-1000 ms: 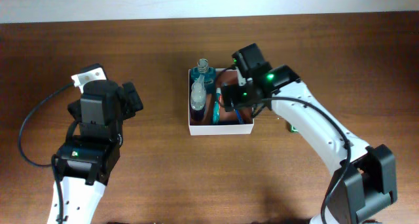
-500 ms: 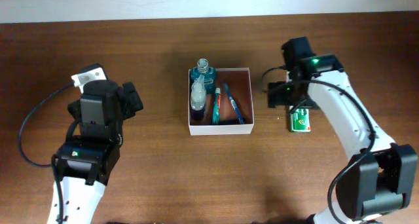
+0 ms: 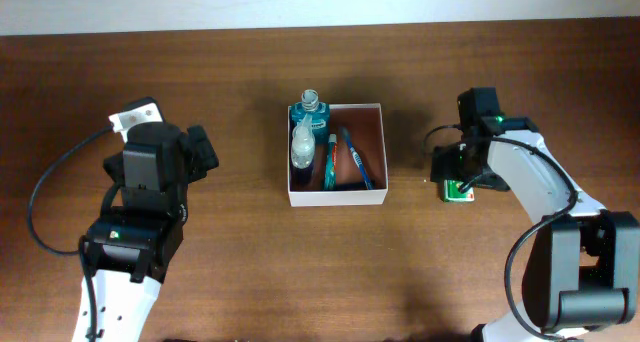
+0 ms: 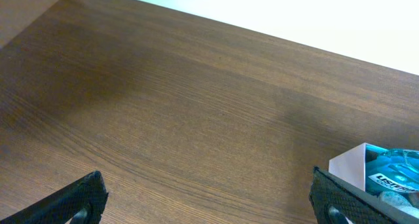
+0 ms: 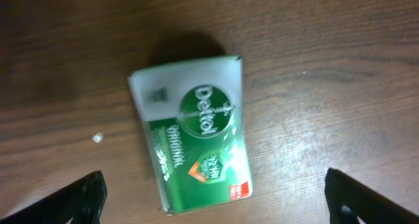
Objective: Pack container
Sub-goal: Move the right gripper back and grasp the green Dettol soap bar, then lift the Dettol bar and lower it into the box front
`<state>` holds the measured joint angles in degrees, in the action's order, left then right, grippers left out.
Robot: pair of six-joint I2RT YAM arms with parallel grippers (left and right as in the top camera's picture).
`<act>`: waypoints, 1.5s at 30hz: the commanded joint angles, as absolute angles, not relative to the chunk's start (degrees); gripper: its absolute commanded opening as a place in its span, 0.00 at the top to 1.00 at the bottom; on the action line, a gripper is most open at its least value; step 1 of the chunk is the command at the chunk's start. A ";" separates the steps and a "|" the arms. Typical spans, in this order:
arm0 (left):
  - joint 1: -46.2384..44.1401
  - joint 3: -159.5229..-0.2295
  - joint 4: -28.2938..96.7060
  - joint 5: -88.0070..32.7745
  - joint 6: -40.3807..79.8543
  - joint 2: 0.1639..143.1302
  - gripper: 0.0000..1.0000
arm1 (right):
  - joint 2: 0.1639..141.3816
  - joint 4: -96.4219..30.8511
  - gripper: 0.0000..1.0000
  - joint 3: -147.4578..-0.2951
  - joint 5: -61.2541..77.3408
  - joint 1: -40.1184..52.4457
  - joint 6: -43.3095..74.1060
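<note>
One container (image 3: 337,196) sat at the middle of the tabletop (image 3: 240,262), a square, shallow white-walled box with a reddish-brown inside. Four toiletries lay in it. One blue bottle (image 3: 311,110) was in the far left corner. One clear bottle (image 3: 301,142) with a white top lay just near of it along the left wall. One teal tube (image 3: 329,164) lay beside that, and one blue toothbrush (image 3: 358,160) was angled across the middle. The right part of the box floor was bare.

One green bar of soap (image 5: 191,141) in its wrapper lay flat on the tabletop, outside the container and well to its right. One small white crumb (image 5: 97,137) lay on the wood just left of the bar.

There were two arms. The right gripper (image 5: 219,201) hung over the soap with its fingers spread wide, the bar between them and gripped by neither. The left gripper (image 4: 211,201) was far to the left of the container. Its fingers were also spread wide, with nothing between them, over bare wood.
</note>
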<state>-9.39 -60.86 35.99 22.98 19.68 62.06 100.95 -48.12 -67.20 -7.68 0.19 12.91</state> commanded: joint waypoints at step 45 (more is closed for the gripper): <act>-9.08 -61.17 35.86 23.59 19.22 62.30 0.01 | 97.69 -35.51 0.78 -58.57 6.48 -1.89 0.45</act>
